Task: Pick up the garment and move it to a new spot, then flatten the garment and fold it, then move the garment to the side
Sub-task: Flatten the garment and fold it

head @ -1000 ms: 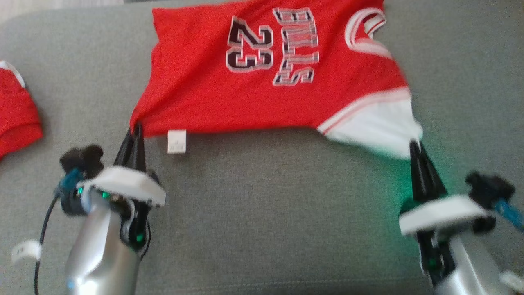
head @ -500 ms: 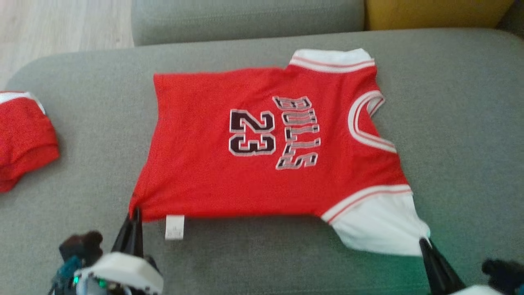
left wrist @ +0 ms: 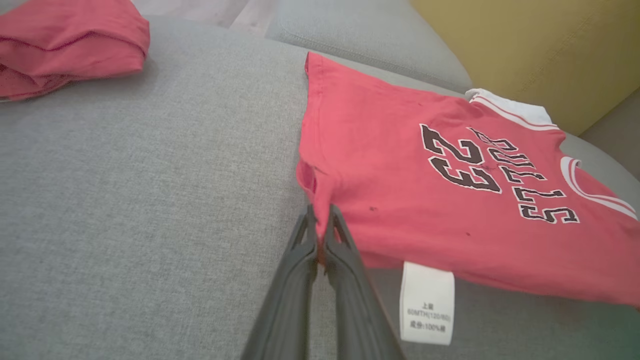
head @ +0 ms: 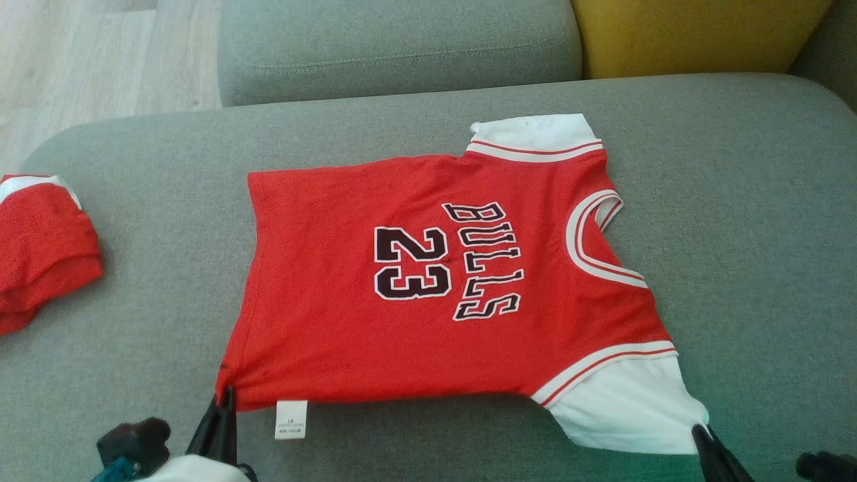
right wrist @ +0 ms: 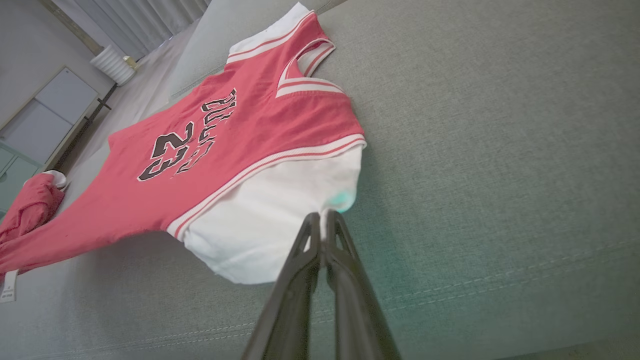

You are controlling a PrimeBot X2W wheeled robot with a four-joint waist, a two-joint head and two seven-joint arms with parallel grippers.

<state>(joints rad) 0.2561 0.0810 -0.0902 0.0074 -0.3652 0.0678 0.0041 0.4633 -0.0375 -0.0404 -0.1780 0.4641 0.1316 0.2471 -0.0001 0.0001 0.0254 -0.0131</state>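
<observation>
On the grey fabric sofa seat (head: 134, 321), the red number-23 jersey (head: 335, 321) lies spread centrally; the robot's head has lifted and both pincers have pulled the jersey closer. The left pincer (head: 225, 396) at seven o'clock pinches its hem corner (left wrist: 312, 190), the right pincer (head: 699, 434) at five its white sleeve (head: 622, 402). Flattening looks finished.

Bare grey cushion (head: 736, 234) lies open right of the jersey (head: 321, 321); a folded red cloth (head: 40, 248) occupies the left edge.

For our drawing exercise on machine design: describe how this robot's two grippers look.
The left gripper and right gripper look alike: each has two long, dark grey fingers tapering to slim tips, with triangular cut-outs near the ends. In the head view, a white housing sits behind the left fingers, beside a black knob with a blue fitting.
</observation>
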